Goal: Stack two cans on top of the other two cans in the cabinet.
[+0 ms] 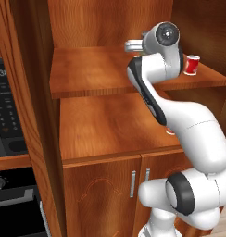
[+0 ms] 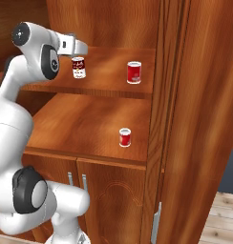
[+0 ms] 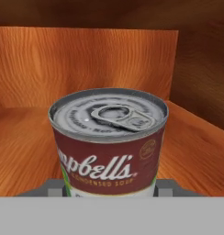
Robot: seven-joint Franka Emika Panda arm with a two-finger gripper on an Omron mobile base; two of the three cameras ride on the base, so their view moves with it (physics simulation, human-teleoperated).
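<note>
red-over-white can [image 3: 109, 147] rigid, smooth-walled, probably light; we judge mid-wall best hold. gripper [image 3: 109, 190] near closed, apparently clamping it.

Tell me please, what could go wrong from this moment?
The gripper has the red-and-white can on the upper shelf between its fingers, so a small sideways move could tip that can. The cabinet walls also stand near, and a wide arm swing might strike them.

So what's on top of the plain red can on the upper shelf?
Nothing: the plain red can has a bare top. The shelf board right behind it is covered by the can itself.
</note>
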